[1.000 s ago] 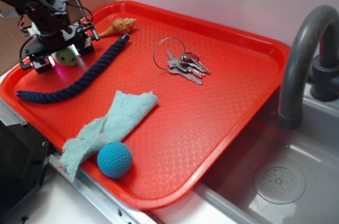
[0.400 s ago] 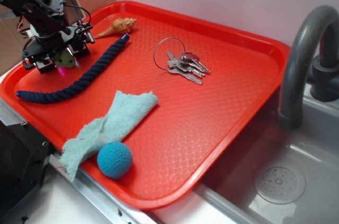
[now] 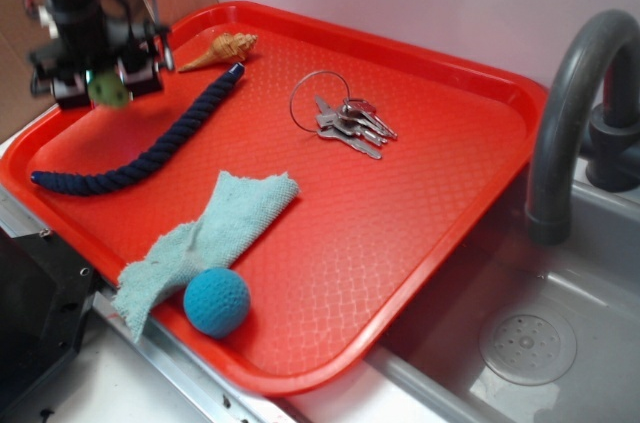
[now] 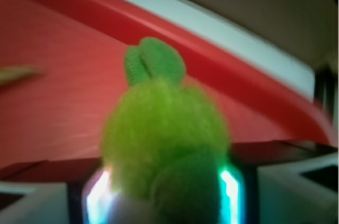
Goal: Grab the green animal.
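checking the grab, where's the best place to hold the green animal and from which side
Around its round body, from above, as the claw has it now. The green animal is soft and roundish; in the wrist view its small ears stick out past the fingers, too small to pinch securely.

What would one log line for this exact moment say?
gripper: shut on green animal | toy: held above red tray | rope, cloth, ball, keys: on tray

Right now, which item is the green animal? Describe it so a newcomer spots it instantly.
Find the red tray and go to its far left corner, where the gripper hangs above the navy rope. The green animal is the small lime plush held between the jaws, off the tray. It is fuzzy, eared and smaller than the teal ball.
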`<state>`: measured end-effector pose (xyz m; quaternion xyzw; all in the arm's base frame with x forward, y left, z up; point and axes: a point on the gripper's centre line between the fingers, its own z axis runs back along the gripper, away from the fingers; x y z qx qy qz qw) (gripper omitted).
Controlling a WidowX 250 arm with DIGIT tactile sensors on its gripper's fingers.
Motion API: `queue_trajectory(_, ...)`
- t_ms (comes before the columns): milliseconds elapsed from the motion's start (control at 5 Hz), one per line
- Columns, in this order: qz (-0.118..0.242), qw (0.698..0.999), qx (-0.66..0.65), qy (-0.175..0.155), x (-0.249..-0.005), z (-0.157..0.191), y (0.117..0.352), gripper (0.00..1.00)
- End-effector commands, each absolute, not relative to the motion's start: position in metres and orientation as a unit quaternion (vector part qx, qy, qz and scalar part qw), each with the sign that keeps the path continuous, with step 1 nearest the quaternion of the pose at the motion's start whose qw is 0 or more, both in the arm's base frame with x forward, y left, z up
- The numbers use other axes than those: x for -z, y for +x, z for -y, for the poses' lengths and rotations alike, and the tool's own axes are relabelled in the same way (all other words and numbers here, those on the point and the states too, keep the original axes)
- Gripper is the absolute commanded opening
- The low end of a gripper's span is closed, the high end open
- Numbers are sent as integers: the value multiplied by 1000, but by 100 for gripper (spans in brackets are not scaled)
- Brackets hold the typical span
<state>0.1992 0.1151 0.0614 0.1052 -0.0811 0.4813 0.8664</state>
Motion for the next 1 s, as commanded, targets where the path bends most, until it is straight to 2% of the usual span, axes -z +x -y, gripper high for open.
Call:
queue_trajectory(0, 110, 941, -321, 12, -164, -78, 198, 0)
queue_trajectory(200, 107, 959, -260, -48, -193, -51, 194, 0)
queue_trajectory(400, 89, 973, -189, -97, -235, -27, 182, 0)
queue_trajectory(600, 93, 969, -198, -119, -251, -20, 166, 0)
queue_trajectory(800, 51, 977, -177, -106, -236, -23, 164, 0)
